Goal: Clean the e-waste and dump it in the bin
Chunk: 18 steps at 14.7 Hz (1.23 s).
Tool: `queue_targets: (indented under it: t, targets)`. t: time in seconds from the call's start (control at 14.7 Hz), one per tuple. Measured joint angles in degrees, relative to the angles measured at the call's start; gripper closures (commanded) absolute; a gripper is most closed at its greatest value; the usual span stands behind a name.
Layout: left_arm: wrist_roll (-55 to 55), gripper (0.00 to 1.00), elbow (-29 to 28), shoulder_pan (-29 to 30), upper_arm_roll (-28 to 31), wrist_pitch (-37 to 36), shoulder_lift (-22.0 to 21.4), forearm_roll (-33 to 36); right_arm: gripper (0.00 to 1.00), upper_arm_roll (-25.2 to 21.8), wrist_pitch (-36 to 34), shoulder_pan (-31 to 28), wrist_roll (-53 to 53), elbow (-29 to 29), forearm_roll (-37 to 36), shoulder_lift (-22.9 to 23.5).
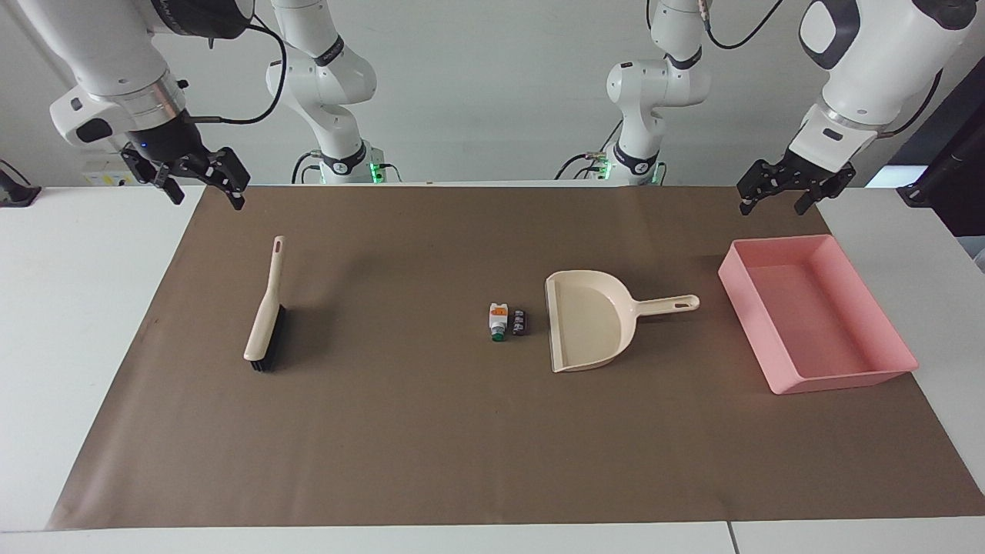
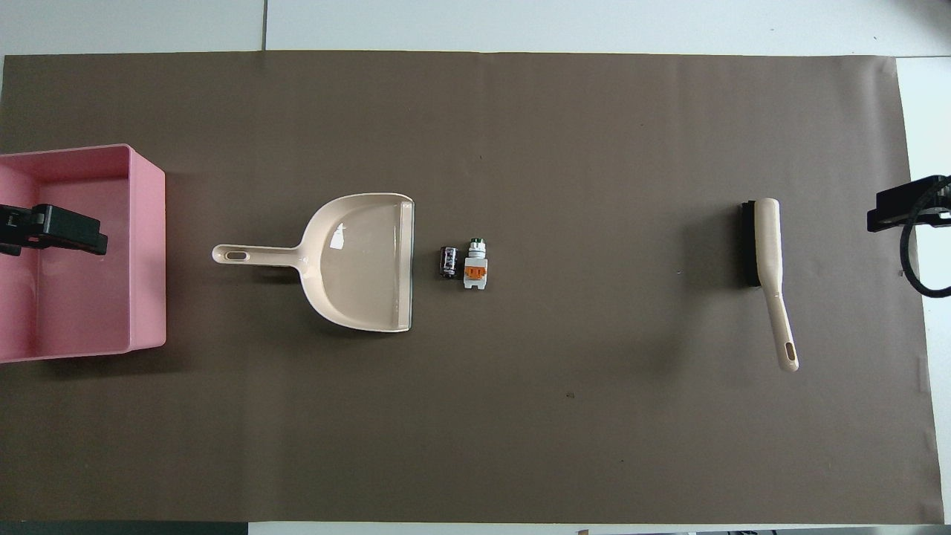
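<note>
From overhead the pink bin (image 2: 145, 245) runs off the left edge, so its outer wall is lost. The left gripper (image 2: 52, 229) and right gripper (image 2: 910, 208) only poke in at the side edges. Markings on the black part (image 2: 448, 261) are too tiny to read.

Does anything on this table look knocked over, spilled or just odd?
Nothing stands out. The dustpan, brush and pink bin lie flat and apart on the brown sheet. Two small e-waste parts sit just outside the dustpan's mouth; the bin holds nothing.
</note>
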Motion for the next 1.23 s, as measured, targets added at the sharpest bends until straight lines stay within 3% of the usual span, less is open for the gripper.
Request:
queue_targets:
  t: [1.23]
  targets:
    - [3.3,0.01,-0.1,2.1,0.2,0.7,0.0,0.0,0.00,0.0,0.0,0.0,0.0,-0.2,0.0,0.0]
